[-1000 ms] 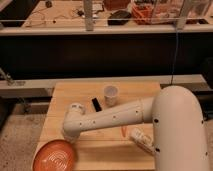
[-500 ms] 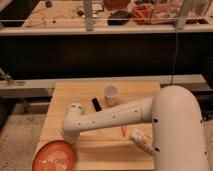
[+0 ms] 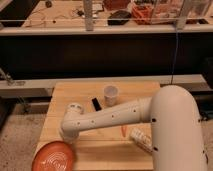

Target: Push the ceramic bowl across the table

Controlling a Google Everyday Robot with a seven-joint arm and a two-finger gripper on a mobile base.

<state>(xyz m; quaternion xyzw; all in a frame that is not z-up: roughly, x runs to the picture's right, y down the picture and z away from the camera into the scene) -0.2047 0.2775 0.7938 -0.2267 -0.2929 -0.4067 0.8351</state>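
One ceramic bowl (image 3: 54, 157) lies just below the hidden jaws.

No text, label or number can be read; the gripper is hidden behind the arm.

White cup (image 3: 110, 95) upright mid-table — small black object (image 3: 95, 103) just beside.
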